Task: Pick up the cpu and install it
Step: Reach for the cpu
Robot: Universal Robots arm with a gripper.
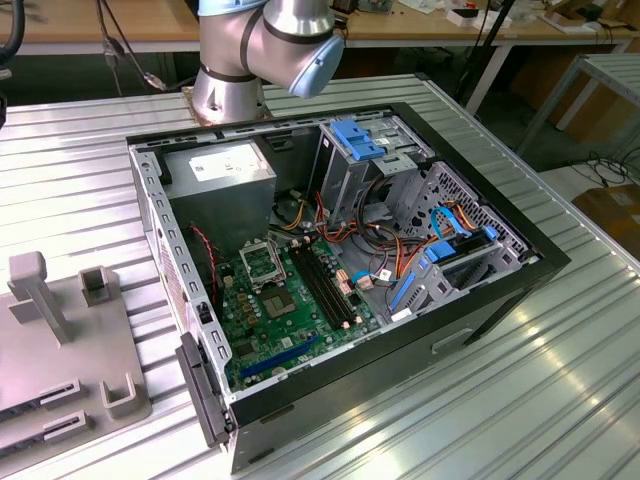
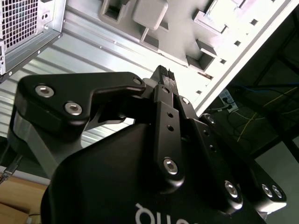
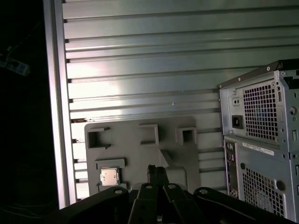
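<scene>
You're in the approach part of the pick: nothing is lifted and nothing is installed. The slatted metal table (image 1: 560, 380) carries everything. On it is the open computer case (image 1: 380, 385) lying on its side, holding the grey power-supply box (image 1: 222, 172), a green motherboard (image 1: 285, 320), drive cages and loose cables. On the board the square metal-framed socket (image 1: 262, 262) shows a dark centre and looks unfilled, so the install end is waiting. Beside the case, toward the exterior view's left, sits the grey fixture plate (image 3: 140, 158) with several moulded pockets. The ones you can see into in the first wrist view look bare, except one. The cpu (image 3: 109, 177) lies flat in a framed pocket at a corner of the plate by the table's edge, silver top up. The gripper (image 3: 157, 171) hangs above the plate, well apart from the case and off to one side of the cpu, not touching it. In both wrist views its fingers are drawn together at the tips with nothing between them — narrow and empty. As you judge it, getting hold of the chip calls for spreading those fingers and centring them over that pocket — the part is thin and sits low in its frame, so there's little edge to catch.
</scene>
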